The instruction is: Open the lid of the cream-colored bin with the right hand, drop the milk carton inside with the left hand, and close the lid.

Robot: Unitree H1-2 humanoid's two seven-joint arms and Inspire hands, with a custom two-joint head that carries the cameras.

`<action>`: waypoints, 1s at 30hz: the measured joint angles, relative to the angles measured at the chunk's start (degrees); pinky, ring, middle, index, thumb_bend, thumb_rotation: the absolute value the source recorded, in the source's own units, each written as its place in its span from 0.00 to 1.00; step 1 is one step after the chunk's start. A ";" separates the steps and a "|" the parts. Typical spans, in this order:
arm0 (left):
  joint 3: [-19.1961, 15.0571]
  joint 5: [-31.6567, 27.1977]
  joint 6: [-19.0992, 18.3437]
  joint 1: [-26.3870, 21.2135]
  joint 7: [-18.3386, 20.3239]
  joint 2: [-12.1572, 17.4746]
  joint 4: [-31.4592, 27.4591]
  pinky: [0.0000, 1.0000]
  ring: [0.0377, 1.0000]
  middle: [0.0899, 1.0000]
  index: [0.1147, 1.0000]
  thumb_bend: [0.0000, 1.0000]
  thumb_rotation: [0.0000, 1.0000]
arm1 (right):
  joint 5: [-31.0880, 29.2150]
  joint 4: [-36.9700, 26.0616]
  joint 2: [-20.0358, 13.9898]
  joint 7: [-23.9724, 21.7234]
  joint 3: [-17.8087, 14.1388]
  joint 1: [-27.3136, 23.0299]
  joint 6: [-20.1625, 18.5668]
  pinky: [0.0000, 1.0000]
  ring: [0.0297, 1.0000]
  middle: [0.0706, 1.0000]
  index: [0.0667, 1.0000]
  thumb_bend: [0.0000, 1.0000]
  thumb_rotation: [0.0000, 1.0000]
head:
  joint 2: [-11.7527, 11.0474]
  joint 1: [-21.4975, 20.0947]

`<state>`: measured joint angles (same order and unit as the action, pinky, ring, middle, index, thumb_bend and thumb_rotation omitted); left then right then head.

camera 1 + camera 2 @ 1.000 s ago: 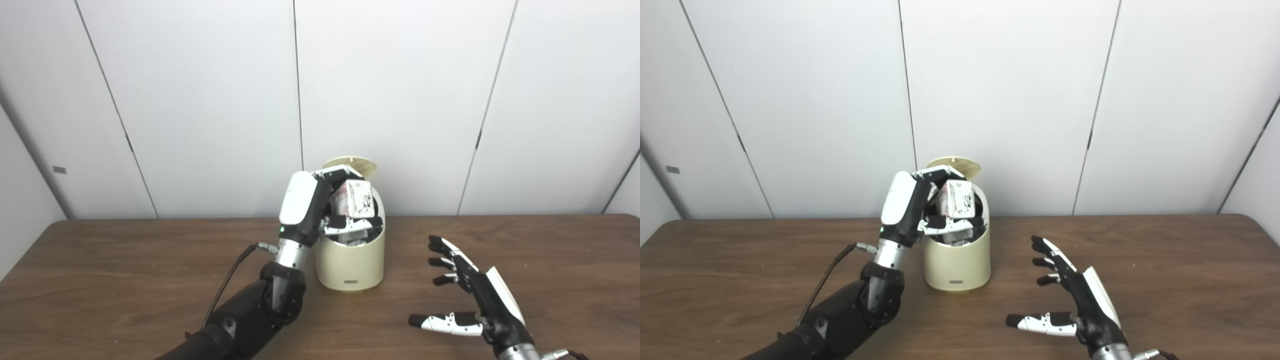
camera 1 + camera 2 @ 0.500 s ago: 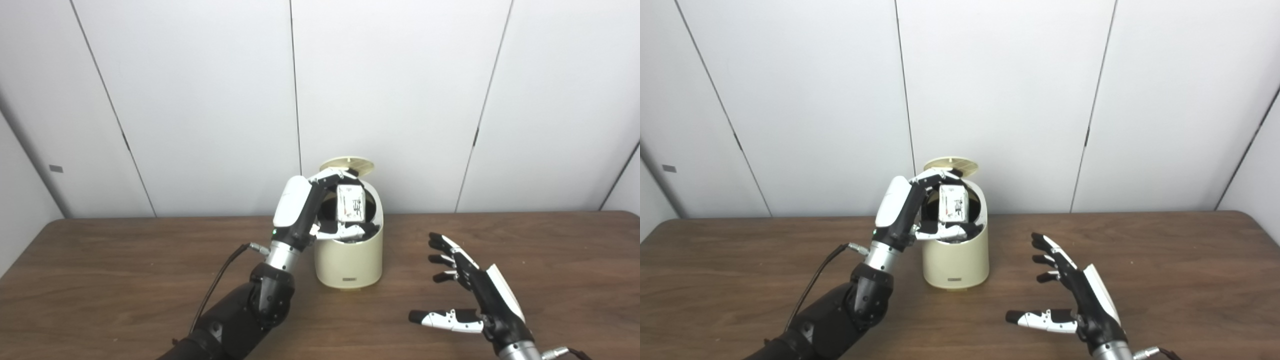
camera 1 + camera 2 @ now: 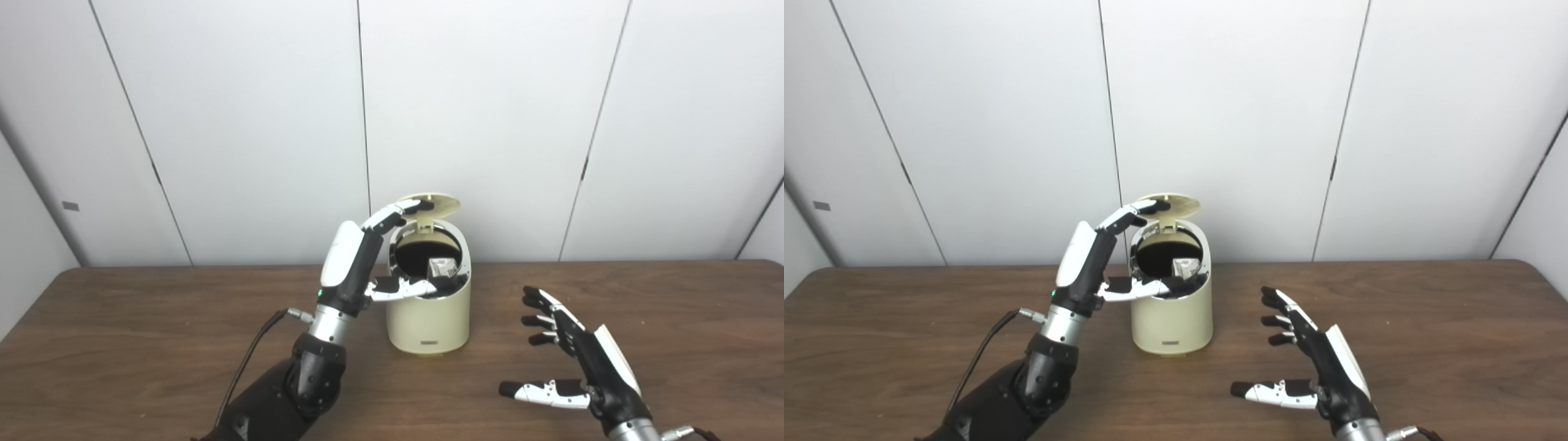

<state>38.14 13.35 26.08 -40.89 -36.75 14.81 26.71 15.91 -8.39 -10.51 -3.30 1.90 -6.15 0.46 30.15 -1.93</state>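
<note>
The cream-colored bin stands on the table's middle with its round lid raised at the back. The milk carton lies inside the bin, only its top showing in the dark opening; it also shows in the right eye view. My left hand is open and empty at the bin's left rim, its fingers spread, the upper ones reaching up beside the lid, the thumb lying across the front rim. My right hand is open and empty, low over the table to the right of the bin.
The brown wooden table runs the full width. White wall panels stand close behind the bin. A black cable hangs from my left wrist toward the table.
My left hand let go of the milk carton, which dropped into the bin. The hand opened and drew back to the left. My right hand stayed put.
</note>
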 measured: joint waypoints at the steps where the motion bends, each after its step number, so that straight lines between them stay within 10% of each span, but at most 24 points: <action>1: -0.31 -0.07 0.00 0.31 -0.06 0.02 -0.86 0.62 0.70 0.73 0.72 0.82 0.22 | -0.01 0.31 -0.02 0.03 0.00 0.00 0.00 0.67 0.78 0.86 0.87 0.81 0.20 | 0.00 0.09; 12: -6.15 -0.39 0.00 5.37 -1.10 2.53 -11.00 0.48 0.55 0.59 0.62 0.71 0.11 | -0.18 0.88 -0.21 0.02 0.03 -0.01 0.16 0.66 0.78 0.86 0.87 0.81 0.19 | 0.18 1.14; 19: -16.91 -12.17 -1.00 12.07 14.12 3.28 -18.50 0.59 0.69 0.73 0.72 0.69 0.24 | -0.85 1.03 -0.35 0.01 0.02 -0.08 0.43 0.66 0.78 0.87 0.88 0.80 0.20 | 0.44 1.49; 30: -31.13 -19.03 -23.80 23.65 28.95 1.95 -33.38 0.57 0.70 0.76 0.78 0.77 0.32 | -1.14 1.26 -0.74 -0.07 -0.02 -0.41 0.66 0.64 0.78 0.86 0.88 0.80 0.18 | 0.79 1.85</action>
<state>7.01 -5.68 2.28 -17.24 -7.79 16.76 -6.66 14.77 -7.12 -11.25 -3.37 1.88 -6.57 1.13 30.94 -0.09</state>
